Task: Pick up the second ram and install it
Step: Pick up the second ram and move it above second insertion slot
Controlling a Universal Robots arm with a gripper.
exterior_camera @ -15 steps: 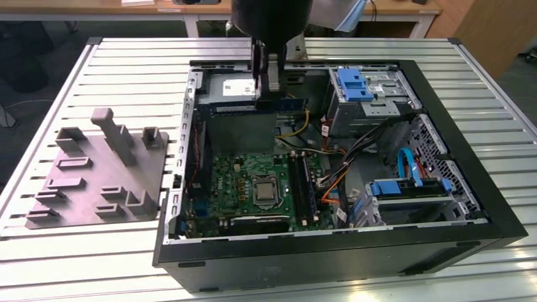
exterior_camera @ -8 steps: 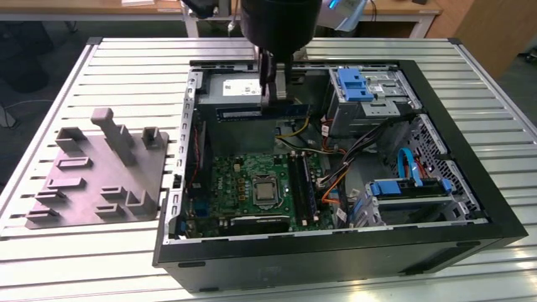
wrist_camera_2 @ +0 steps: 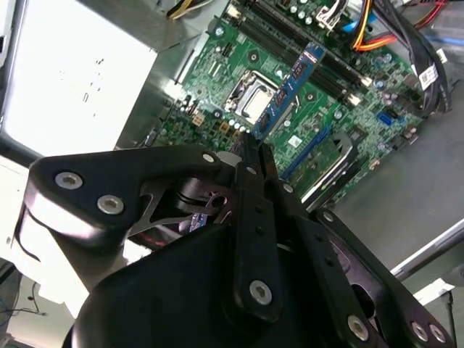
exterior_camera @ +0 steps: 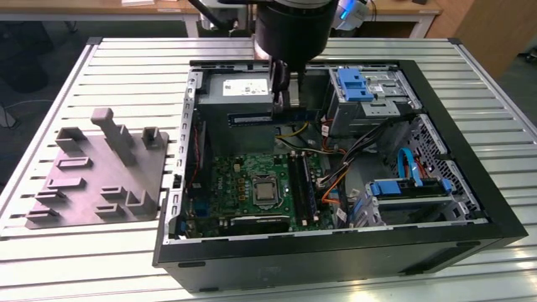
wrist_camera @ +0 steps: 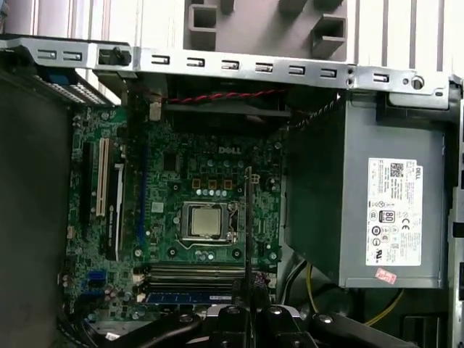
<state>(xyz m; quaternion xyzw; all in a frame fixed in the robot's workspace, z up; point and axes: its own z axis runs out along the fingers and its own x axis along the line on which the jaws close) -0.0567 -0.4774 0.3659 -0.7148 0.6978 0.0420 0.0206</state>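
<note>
Ribbed metal desk [exterior_camera: 84, 264] carries the open computer case [exterior_camera: 336, 264], grey fixture [exterior_camera: 92, 176] on the exterior view's left. The pincer [exterior_camera: 281, 108] pinches the second ram [exterior_camera: 251, 117], a thin, dark, long stick, above the motherboard [exterior_camera: 251, 182], towards the case's far side.

open computer case [exterior_camera: 336, 261] | motherboard [exterior_camera: 231, 189] inside | grey fixture [exterior_camera: 84, 176] beside

Pale slatted metal worktop [exterior_camera: 84, 264] lay under even light, wooden desk [exterior_camera: 75, 7] stood behind it, dark floor [exterior_camera: 21, 82] showed beyond its edge.
</note>
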